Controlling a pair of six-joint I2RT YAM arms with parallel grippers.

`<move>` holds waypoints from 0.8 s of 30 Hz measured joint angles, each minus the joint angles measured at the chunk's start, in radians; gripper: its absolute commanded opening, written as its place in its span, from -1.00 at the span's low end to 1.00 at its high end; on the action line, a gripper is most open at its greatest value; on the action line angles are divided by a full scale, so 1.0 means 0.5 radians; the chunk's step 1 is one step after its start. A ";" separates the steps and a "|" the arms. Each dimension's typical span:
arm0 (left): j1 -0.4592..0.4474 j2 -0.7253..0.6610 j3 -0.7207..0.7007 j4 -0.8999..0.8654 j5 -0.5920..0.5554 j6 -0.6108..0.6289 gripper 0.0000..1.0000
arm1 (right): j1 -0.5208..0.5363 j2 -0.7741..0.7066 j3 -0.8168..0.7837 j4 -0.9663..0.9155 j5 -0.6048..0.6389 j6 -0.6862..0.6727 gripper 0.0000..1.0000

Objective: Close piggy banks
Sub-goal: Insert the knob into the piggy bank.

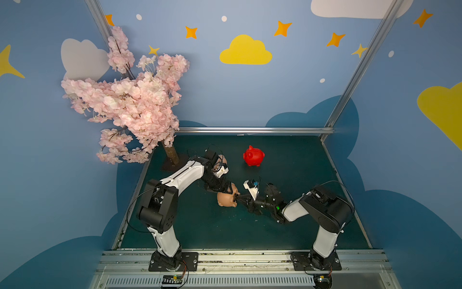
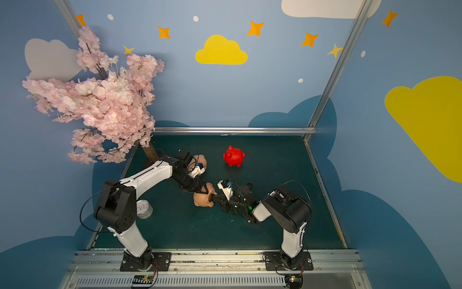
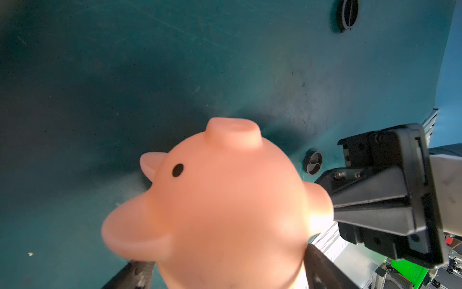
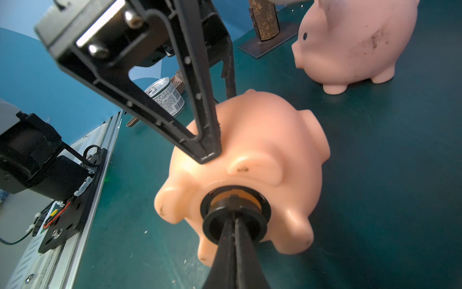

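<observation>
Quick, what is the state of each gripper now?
Left gripper: closed on the peach piggy bank lying on its side.
Right gripper: closed on the black plug at that bank's belly hole.

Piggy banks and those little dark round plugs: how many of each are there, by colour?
Peach piggy banks: 2, the tipped peach pig and the standing peach pig
Red piggy bank: 1
Dark round plugs: 3, the plug at the tipped pig's belly, two loose plugs
Total: 6
</observation>
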 measured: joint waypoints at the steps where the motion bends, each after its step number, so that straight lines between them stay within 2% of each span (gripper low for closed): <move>1: 0.000 0.000 0.001 0.000 0.000 0.000 0.80 | 0.001 0.003 0.002 -0.001 -0.002 0.002 -1.00; 24: 0.001 0.007 0.008 0.005 0.011 0.000 0.80 | 0.004 0.062 0.043 0.000 -0.023 0.035 -1.00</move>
